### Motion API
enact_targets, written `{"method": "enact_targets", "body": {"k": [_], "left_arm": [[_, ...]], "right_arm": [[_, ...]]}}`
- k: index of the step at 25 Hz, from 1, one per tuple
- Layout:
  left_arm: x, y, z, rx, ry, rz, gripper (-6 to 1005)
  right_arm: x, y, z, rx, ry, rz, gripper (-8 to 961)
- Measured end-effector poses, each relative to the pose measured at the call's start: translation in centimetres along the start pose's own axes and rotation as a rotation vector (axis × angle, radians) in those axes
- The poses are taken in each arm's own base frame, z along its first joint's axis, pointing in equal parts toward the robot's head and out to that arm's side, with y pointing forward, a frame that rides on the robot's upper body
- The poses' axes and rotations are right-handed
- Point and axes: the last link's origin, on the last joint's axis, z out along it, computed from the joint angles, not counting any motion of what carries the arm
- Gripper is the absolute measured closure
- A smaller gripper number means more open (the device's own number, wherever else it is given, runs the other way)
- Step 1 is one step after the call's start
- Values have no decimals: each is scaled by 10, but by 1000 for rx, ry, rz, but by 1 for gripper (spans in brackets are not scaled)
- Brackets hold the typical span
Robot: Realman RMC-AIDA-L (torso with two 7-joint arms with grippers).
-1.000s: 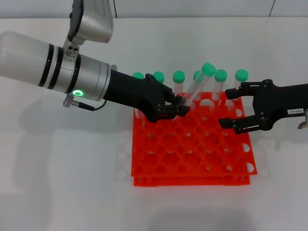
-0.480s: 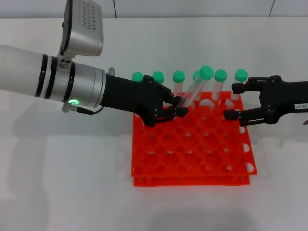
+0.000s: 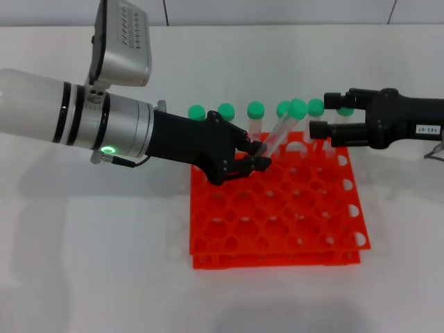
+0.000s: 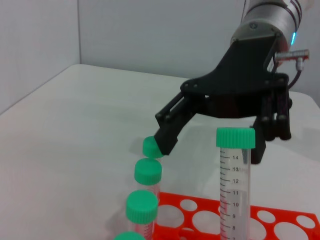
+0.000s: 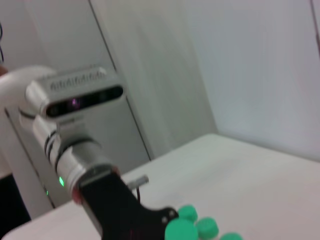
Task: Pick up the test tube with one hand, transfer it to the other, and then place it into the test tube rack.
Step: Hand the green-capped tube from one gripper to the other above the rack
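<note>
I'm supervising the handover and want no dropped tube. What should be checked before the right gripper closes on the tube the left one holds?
1. Left gripper shut on the test tube: ok, its fingers clamp the lower part.
2. Tube clear of the test tube rack: ok, it is lifted and leans toward the right arm.
3. Right gripper open: ok, the left wrist view shows its fingers spread.
4. Right gripper's fingers around the held tube: cannot tell; they sit close beside its green cap, among the back-row caps.
5. Neighbouring racked tubes out of the way: cannot tell, they stand close by.
</note>
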Motion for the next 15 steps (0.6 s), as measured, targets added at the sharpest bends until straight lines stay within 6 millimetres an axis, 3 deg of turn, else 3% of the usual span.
{"method": "enact_targets", "body": {"k": [15], "left_arm": [[-1, 0, -1, 11, 21, -3, 759]], "right_arm": [[6, 12, 8, -73, -139, 98, 246]]}}
